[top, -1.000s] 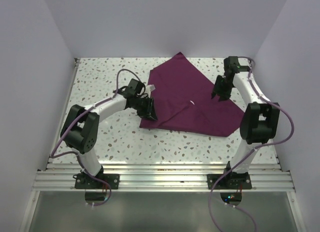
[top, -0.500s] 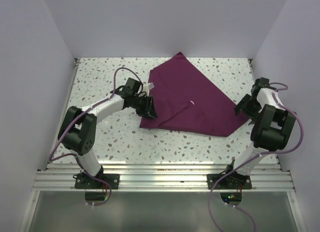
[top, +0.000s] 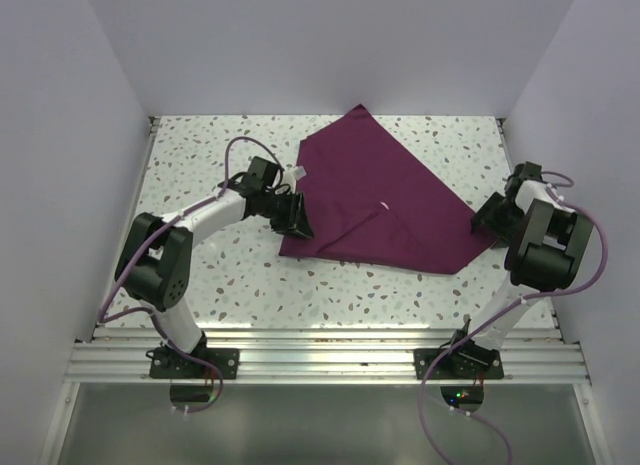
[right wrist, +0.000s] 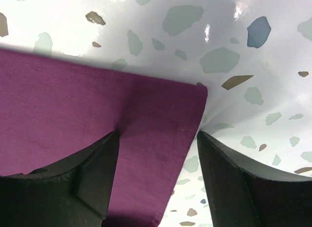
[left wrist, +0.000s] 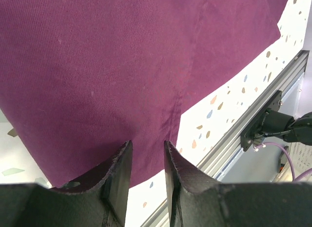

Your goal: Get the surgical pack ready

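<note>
The surgical pack [top: 385,190] is a large maroon cloth lying folded on the speckled table, with one corner toward the back. My left gripper [top: 296,216] hovers above the cloth's left edge. In the left wrist view its jaws [left wrist: 147,144] stand a narrow gap apart over the cloth [left wrist: 122,66], with nothing pinched between them. My right gripper [top: 486,219] is at the cloth's right corner. Its fingers [right wrist: 158,134] are wide open and straddle that corner [right wrist: 161,119]: the left fingertip presses on the fabric, and the right one is over bare table.
A small white tag [top: 301,172] pokes out from the left gripper. White walls close in the table on three sides. An aluminium rail [top: 330,360] runs along the near edge by the arm bases.
My right arm swung from above the cloth's upper right down to its right corner and now stands open around it. The left gripper stayed at the left edge, its jaws slightly wider.
</note>
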### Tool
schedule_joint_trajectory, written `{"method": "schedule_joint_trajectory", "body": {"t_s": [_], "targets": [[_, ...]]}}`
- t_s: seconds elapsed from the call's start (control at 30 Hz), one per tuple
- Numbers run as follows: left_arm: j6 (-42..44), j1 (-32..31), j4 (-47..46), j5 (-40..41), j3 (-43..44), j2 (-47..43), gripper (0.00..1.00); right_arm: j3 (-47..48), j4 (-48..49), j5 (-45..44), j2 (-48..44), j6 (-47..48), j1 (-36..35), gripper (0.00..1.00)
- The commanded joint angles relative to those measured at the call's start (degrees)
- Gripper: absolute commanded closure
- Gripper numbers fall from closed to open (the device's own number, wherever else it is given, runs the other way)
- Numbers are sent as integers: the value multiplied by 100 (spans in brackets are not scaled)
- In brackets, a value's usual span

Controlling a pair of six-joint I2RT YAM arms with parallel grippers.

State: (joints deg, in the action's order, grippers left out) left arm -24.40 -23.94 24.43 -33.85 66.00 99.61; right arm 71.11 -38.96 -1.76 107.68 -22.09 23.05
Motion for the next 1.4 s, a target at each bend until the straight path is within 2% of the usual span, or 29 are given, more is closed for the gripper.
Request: {"method": "schedule_joint_trajectory", "body": {"t_s": [0.0, 0.07, 0.1, 0.27, 0.37, 0.4, 0.47, 0.67, 0.73, 1.07, 1.37], "targets": [[67, 65, -219, -105, 10, -241, 64, -18, 380, 158, 367, 257, 103, 31], [58, 65, -175, -70, 36, -241, 64, -53, 424, 167, 473, 345, 103, 33], [58, 74, -158, -70, 45, -249, 64, -54, 468, 306, 499, 398, 112, 39], [32, 83, -140, -52, 80, -223, 64, -106, 644, 650, 552, 512, 103, 52], [6, 83, -87, -52, 141, -179, 64, -98, 697, 869, 561, 442, 103, 66], [-3, 83, -87, -35, 176, -170, 64, -80, 679, 905, 544, 425, 103, 74], [-12, 83, -17, -17, 299, -144, 64, -10, 636, 958, 491, 407, 103, 77], [-38, 83, 97, -87, 554, -39, 64, 254, 249, 1160, 70, 337, 103, 97], [-56, 83, 150, -78, 598, -12, 65, 272, 100, 1213, -211, 267, 103, 100], [-451, -101, -60, -351, 880, 85, 67, 280, -428, 1608, -1196, 161, 68, 100], [-1066, -1094, -491, -289, 1416, 497, 70, 834, -735, 1872, -1530, -111, -520, 100]]}}
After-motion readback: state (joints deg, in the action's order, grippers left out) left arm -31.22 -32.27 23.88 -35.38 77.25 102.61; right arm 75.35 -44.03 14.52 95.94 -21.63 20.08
